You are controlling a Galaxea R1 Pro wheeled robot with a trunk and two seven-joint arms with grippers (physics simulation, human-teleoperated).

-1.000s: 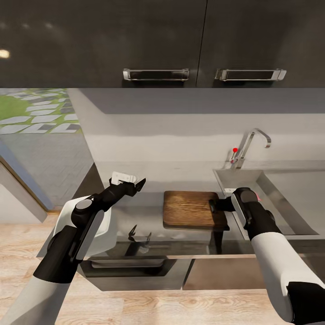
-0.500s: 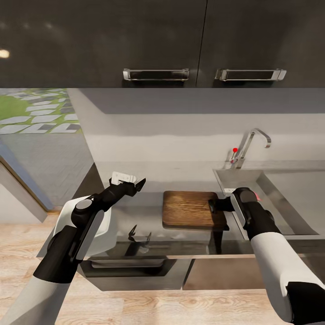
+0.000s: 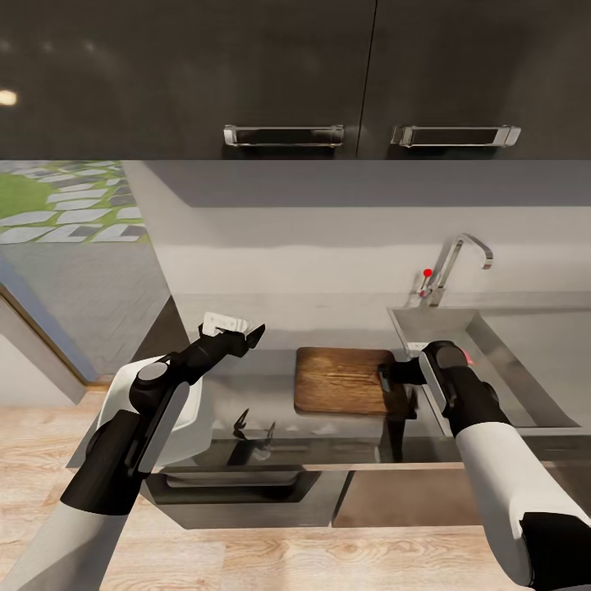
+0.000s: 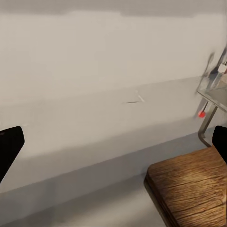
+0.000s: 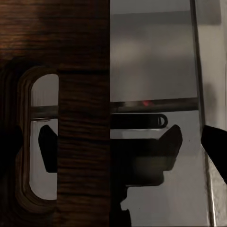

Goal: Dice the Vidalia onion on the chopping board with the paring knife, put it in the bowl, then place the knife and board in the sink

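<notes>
Grey countertop (image 3: 246, 386) runs below me, metallic front edge, glossy enough to mirror my arms. Chopping board (image 3: 345, 380) on it, dark wood, its slotted end toward the sink (image 3: 525, 369) set in the counter's right part. White bowl (image 3: 185, 414) at the left, mostly hidden behind my left arm; probably resting on the surface.

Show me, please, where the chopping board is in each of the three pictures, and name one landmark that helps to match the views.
Head view: the chopping board lies on the grey countertop, mid-frame, between both arms, left of the sink.
Left wrist view: its rounded corner sits in the lower right.
Right wrist view: its handle-slot end covers the left half.
Shared landmark: the tap's red dot, seen in the head and left wrist views.
</notes>
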